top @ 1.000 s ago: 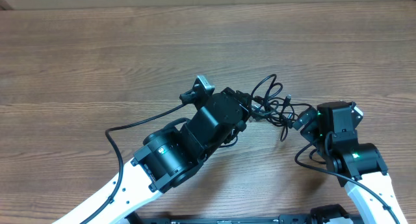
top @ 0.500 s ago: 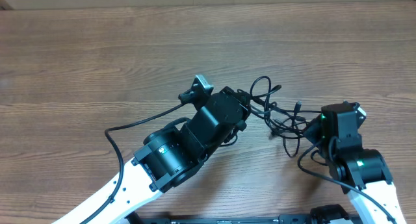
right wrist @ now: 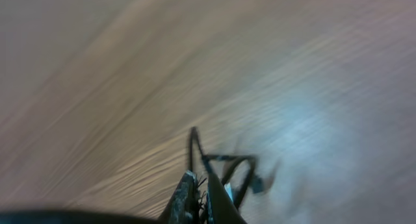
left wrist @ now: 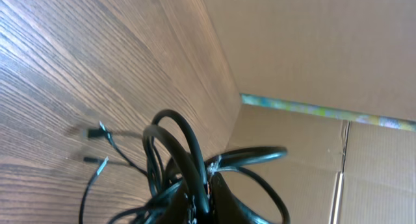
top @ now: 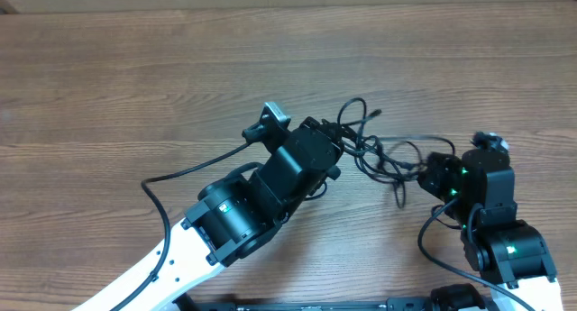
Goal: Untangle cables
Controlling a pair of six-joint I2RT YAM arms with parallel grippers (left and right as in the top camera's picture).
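- step in hand, as i read it: the spreading pull, with the cables (top: 383,153) gripped at two sides so the knot can be drawn open.
- the cables hang as one loose tangle above the table (top: 135,77), at about 3 o'clock from its middle, between the two arms. one loop rises toward 12 o'clock and a thin strand runs out toward 3 o'clock.
- the left gripper (top: 345,147) sits at 9 o'clock of the tangle. its wrist view shows the jaws clamped tight on a bunch of the cables (left wrist: 175,130), with loops arching up from the left gripper (left wrist: 198,201) and two small plug ends (left wrist: 97,130) hanging free toward 9 o'clock.
- the right gripper (top: 424,174) sits at 4 o'clock of the tangle with its jaws closed. its wrist view is smeared, but thin strands of the cables (right wrist: 224,162) seem to rise straight from the right gripper (right wrist: 198,201), so it probably pinches one strand.
- next move, in my judgement: draw the two grips apart slowly along the 9-to-3 line, watching whether the loops slide free or cinch tighter. if they tighten, let go on one side and take a looser loop.
- risk: a thin strand could slip out of the pinch, or a plug end could snag in a loop.
- containers: none shows on the table. only a cardboard wall (left wrist: 312,49) stands at the far edge, with nothing seen held in it.
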